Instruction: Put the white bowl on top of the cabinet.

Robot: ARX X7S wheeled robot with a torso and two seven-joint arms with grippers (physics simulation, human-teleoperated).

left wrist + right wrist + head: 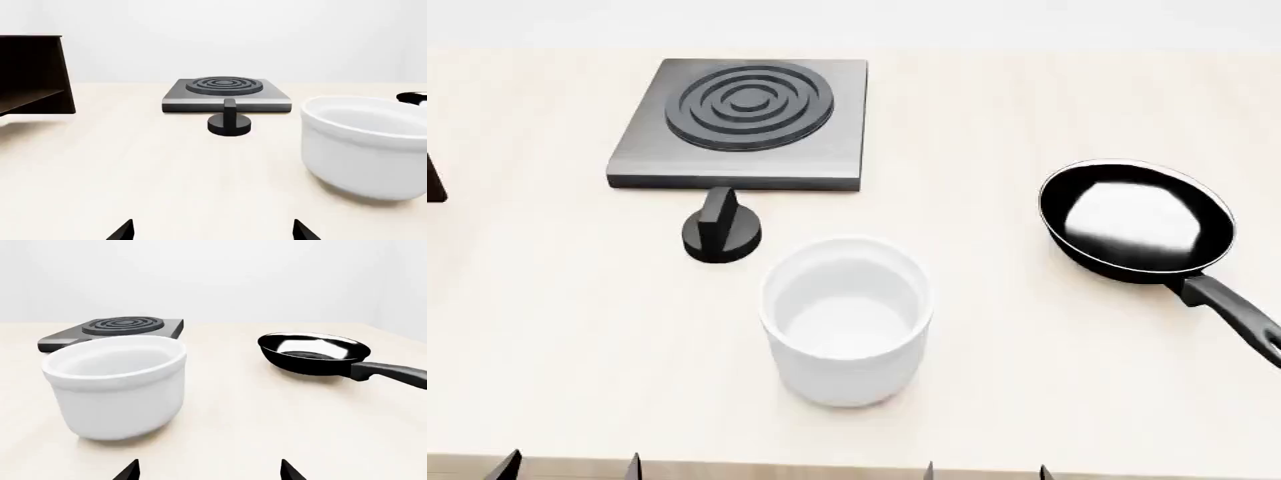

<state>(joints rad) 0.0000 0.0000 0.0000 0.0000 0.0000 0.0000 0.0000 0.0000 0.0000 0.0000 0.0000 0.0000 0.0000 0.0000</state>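
Nothing is done yet: the white bowl (847, 318) stands on the table (547, 330) at 5 o'clock from the stove knob (722, 230), the cabinet (33, 75) is far away, and both grippers (567, 466) (988, 470) are spread wide, holding nothing.

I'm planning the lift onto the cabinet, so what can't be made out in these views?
- Cabinet: cut by the left wrist view's edge; top surface unseen. Head view shows only a sliver.
- Left gripper and right gripper: only fingertips show.
- Frying pan: handle end cut by the head view's edge.
- White bowl: far outer wall hidden by itself.
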